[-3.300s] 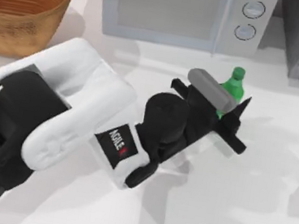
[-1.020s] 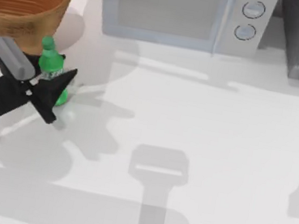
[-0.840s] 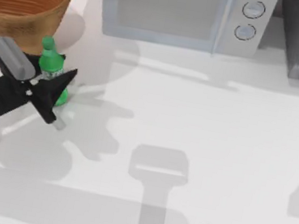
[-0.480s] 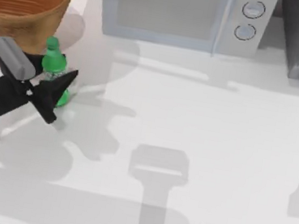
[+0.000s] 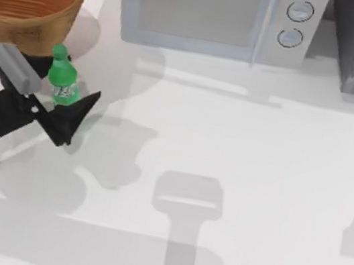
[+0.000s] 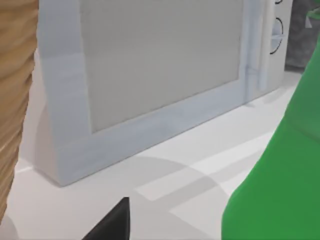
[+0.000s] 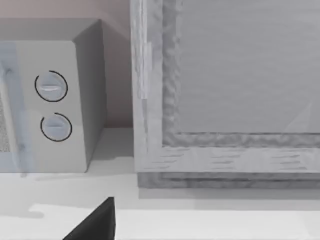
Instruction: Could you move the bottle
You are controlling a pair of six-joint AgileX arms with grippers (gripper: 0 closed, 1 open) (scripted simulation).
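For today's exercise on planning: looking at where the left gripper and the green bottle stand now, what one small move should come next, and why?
Probably draw the left gripper straight back from the bottle, toward the table's left edge. The bottle stands upright on the table beside the wicker basket, and the fingers look spread apart, so it seems released. Backing off without a sideways sweep should avoid tipping it.

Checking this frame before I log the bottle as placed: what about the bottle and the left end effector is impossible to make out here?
- Small green plastic bottle: base hidden in the top view behind the left end effector.
- Its cap and label are cut off by the left wrist view's edge.
- Brown wicker basket: cropped by the top view's edge.
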